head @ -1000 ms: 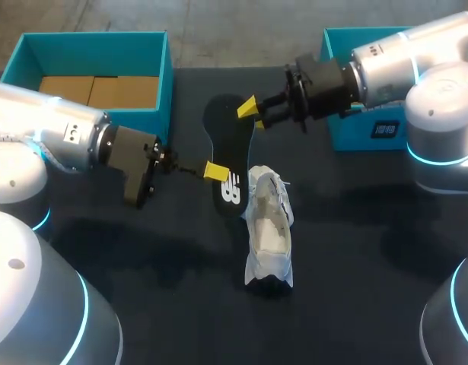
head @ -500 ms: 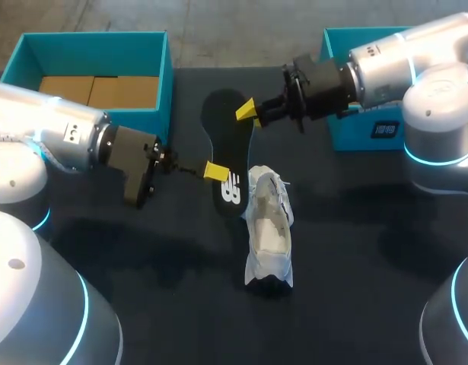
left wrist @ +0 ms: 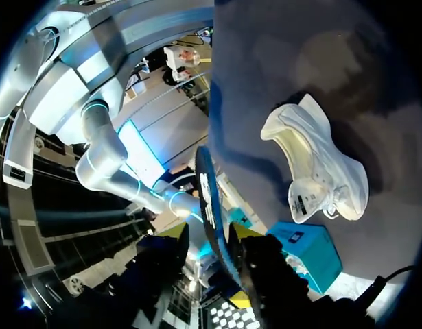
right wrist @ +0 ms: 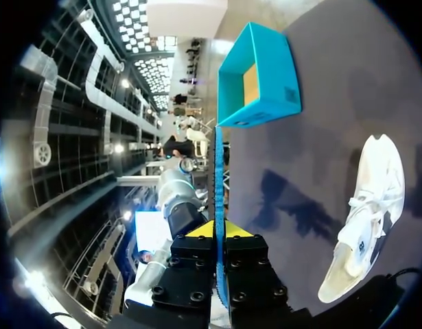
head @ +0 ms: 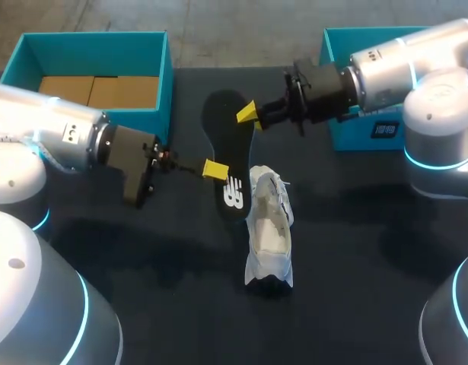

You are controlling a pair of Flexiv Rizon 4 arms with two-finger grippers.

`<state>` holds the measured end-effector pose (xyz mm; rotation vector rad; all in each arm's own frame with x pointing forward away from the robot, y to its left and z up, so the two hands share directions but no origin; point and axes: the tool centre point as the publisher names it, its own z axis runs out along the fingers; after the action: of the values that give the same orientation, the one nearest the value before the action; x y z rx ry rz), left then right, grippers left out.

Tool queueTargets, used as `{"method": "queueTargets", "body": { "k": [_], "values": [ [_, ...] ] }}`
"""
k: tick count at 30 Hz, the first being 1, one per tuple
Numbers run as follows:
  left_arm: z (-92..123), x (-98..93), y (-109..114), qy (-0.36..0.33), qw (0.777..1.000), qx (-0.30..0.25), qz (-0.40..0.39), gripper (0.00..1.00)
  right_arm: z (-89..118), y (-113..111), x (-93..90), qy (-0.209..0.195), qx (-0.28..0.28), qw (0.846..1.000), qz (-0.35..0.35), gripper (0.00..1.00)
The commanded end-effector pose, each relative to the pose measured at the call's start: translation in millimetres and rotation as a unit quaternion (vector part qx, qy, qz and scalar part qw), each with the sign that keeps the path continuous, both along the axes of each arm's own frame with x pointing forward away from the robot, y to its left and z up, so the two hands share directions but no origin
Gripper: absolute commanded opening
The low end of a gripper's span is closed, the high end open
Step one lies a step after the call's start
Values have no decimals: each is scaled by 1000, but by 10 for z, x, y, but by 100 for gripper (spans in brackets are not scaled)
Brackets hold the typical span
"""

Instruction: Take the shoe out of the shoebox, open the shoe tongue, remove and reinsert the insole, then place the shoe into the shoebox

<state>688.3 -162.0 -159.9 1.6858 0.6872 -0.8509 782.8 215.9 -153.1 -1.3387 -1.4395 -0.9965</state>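
Note:
The black insole hangs over the dark table, toe end toward the far side. My right gripper is shut on its far right edge; in the right wrist view the insole runs edge-on out from between the yellow tips of that gripper. My left gripper sits at the insole's near left edge, open. In the left wrist view the insole stands between its spread fingers. The white shoe stands upright just right of the insole, also seen as the shoe and shoe.
A teal box with a cardboard liner stands at the back left, seen too as the box. Another teal box stands at the back right, partly behind my right arm, and shows as the box.
My right gripper closed on the insole's far edge. My left gripper then opened, letting go of the near edge, and the insole's heel end dropped slightly toward the shoe.

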Motion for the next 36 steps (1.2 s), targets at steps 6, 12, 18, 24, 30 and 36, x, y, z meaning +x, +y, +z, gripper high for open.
{"method": "queueTargets", "body": {
  "k": [6, 12, 18, 24, 30, 36],
  "values": [
    [20, 28, 152, 8, 999, -6, 31, 100, -40, -127, -24, -3, 11, 1000, -9, 0],
    [60, 88, 324, 24, 998, -17, 56, 100, -80, -192, -32, 1, 15, 1000, -11, 0],
    [92, 139, 476, 42, 996, -20, 73, 100, -118, -259, -39, 4, 19, 1000, -14, 0],
    [123, 195, 605, 55, 995, -9, 87, 100, -175, -298, -53, 8, 21, 1000, -15, 0],
    [187, 262, 714, 78, 992, 23, 95, 100, -248, -325, -66, 4, 17, 1000, -18, 0],
    [340, 358, 817, 95, 986, 96, 95, 100, -337, -321, -81, -1, 19, 1000, -19, 0]
  ]
}}
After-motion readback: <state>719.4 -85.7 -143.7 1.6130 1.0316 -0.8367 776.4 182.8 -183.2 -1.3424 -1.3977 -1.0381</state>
